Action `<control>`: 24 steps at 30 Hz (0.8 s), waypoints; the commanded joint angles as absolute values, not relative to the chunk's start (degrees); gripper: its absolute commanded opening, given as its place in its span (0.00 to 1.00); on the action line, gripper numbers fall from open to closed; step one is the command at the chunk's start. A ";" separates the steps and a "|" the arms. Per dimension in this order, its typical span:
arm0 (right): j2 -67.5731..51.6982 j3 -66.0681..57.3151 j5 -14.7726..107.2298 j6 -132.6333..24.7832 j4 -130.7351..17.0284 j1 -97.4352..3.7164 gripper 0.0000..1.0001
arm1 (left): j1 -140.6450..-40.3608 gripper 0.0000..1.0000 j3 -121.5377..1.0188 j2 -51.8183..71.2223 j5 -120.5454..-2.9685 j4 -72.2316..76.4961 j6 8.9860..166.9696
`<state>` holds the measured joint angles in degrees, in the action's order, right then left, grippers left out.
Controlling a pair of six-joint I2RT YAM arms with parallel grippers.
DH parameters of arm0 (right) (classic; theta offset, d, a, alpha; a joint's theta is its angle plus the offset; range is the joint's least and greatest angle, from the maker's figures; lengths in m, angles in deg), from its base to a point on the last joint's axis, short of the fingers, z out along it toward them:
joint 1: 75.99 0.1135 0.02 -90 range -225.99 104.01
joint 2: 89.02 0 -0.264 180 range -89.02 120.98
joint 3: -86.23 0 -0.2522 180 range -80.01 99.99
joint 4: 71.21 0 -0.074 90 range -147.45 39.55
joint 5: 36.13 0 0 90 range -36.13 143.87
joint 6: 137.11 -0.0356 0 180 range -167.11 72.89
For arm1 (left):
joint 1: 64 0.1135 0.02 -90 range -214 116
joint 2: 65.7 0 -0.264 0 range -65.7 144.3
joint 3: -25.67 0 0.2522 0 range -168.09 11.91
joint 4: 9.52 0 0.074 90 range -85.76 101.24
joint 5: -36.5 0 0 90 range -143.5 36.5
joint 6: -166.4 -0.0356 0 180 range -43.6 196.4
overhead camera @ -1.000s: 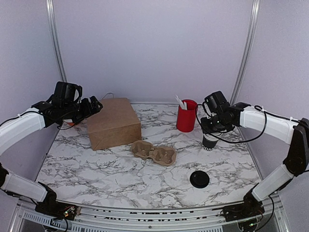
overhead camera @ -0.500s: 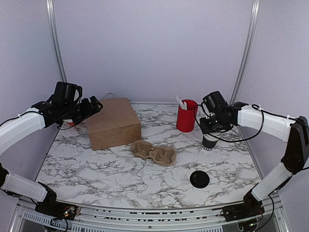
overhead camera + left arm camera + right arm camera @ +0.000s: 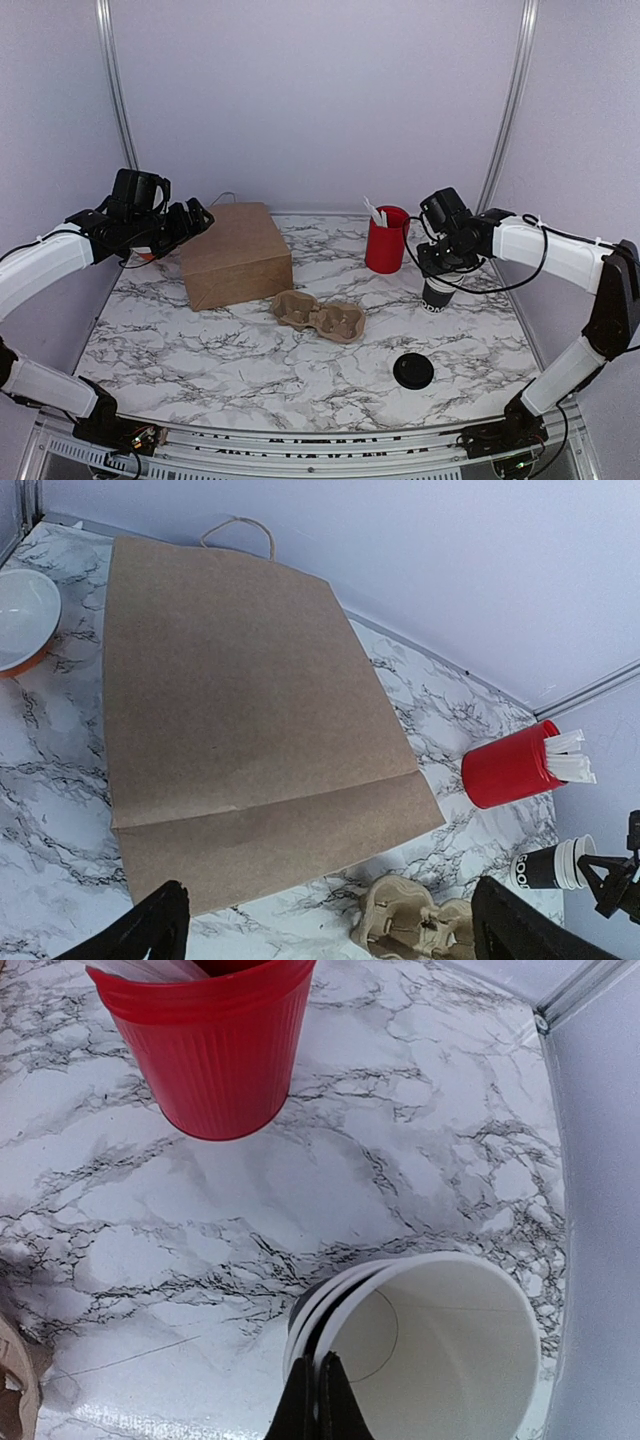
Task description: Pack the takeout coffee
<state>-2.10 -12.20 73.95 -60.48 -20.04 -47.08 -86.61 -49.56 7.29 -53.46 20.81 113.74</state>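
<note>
No lidded black cup shows; the takeout coffee as a closed cup is out of view. A round black lid lies alone on the table near the front right. A stack of lidless black cups with white rims stands at the right. My right gripper is above it, shut on the rim of the top cup, one finger inside and one outside, as the right wrist view shows. My left gripper is open and empty, held above the brown paper bag.
The brown paper bag lies flat at the back left. A cardboard cup carrier lies mid-table. A red cup with white utensils stands just left of the stack. An orange bowl sits at the far left.
My right wrist has shifted very slightly over the cup stack. The left arm and the other things have not moved.
</note>
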 commanded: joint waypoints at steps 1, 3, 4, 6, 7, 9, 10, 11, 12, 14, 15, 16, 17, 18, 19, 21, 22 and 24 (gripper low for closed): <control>-2.68 -8.43 77.34 -59.94 -18.15 -47.44 0.00 | -86.50 0.99 -48.75 7.24 -53.98 19.21 114.37; -2.66 -7.85 78.09 -59.78 -17.65 -47.04 0.00 | -86.49 0.99 -48.56 7.39 -54.05 18.96 114.45; -2.70 -7.42 78.88 -59.85 -17.30 -46.80 0.00 | -86.47 0.99 -48.48 7.42 -54.14 18.89 114.45; -2.61 -6.55 80.33 -59.82 -16.71 -46.28 0.00 | -86.50 0.99 -48.47 7.63 -54.24 18.69 114.43; -2.42 -6.02 81.05 -59.72 -16.34 -45.92 0.00 | -86.47 0.99 -48.47 7.74 -54.31 18.58 114.46; -2.09 -5.23 82.07 -59.16 -15.74 -45.32 0.00 | -86.46 0.99 -48.47 8.02 -54.49 18.39 114.53; -1.68 -4.91 82.37 -58.98 -15.40 -44.97 0.00 | -86.48 0.99 -48.47 8.18 -54.57 18.21 114.53; -1.27 -4.61 82.61 -58.90 -15.03 -44.83 0.00 | -86.47 0.99 -48.47 8.27 -54.78 18.06 114.54; -1.00 -4.32 82.94 -59.11 -14.55 -44.69 0.00 | -86.50 0.99 -48.47 8.44 -55.00 17.94 114.54; -1.37 -4.25 82.22 -59.69 -14.88 -44.61 0.00 | -86.44 0.99 -48.43 8.56 -55.13 17.86 114.47; -2.06 -4.73 80.68 -59.46 -16.03 -44.57 0.00 | -86.45 0.99 -48.34 8.50 -55.22 17.87 114.40; -2.69 -5.43 79.50 -58.70 -17.35 -44.56 0.00 | -86.46 0.99 -48.18 8.43 -55.29 17.81 114.38; -2.76 -5.61 79.16 -58.33 -17.52 -44.59 0.00 | -86.43 0.99 -48.02 8.33 -55.40 17.75 114.40; -2.27 -5.06 80.41 -58.66 -16.58 -44.56 0.00 | -86.51 0.99 -47.83 8.27 -55.50 17.64 114.42; -1.49 -4.13 81.79 -59.31 -15.12 -44.44 0.00 | -86.54 0.99 -47.63 8.22 -55.76 17.48 114.45; -0.86 -3.62 80.69 -59.88 -14.00 -44.45 0.00 | -86.58 0.99 -47.28 8.17 -56.15 17.32 114.54; -1.50 -4.25 78.31 -59.44 -15.42 -44.44 0.00 | -86.52 0.99 -47.12 8.13 -56.35 17.24 114.62; -2.32 -5.26 76.68 -58.51 -17.87 -43.93 0.00 | -86.53 0.99 -46.90 8.12 -56.88 16.93 114.63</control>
<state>-1.47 -6.21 79.41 -59.25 -15.45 -44.98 -86.61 -47.75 8.05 -55.47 18.87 114.59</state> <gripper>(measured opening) 0.020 0.992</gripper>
